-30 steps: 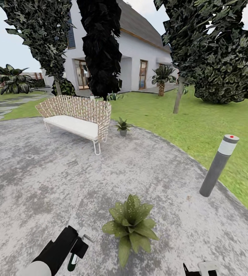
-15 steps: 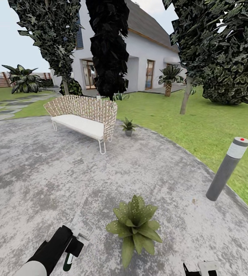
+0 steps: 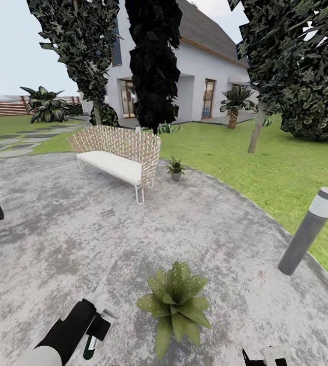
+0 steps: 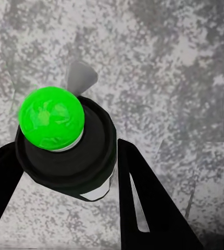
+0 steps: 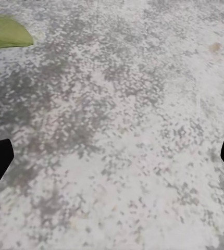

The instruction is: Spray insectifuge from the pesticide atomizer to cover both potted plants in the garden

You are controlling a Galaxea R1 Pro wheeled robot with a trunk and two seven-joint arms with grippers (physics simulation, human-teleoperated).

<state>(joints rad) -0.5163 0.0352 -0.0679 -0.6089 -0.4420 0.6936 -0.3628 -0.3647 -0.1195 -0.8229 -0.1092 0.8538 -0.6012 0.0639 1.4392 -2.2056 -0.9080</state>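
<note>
My view has swung left, sliding the far potted plant rightward, while my left gripper (image 4: 65,177) clamps the pesticide atomizer (image 4: 65,143) just beside the near one, right gripper (image 5: 112,161) gaping, so spraying looks close.

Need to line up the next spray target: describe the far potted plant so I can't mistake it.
On the round grey patio stands a wicker bench with a white seat. The far potted plant sits just off the bench's end that faces the lawn, at the paving's edge. It is a small rosette in a grey pot, unlike the palm by the house.
</note>
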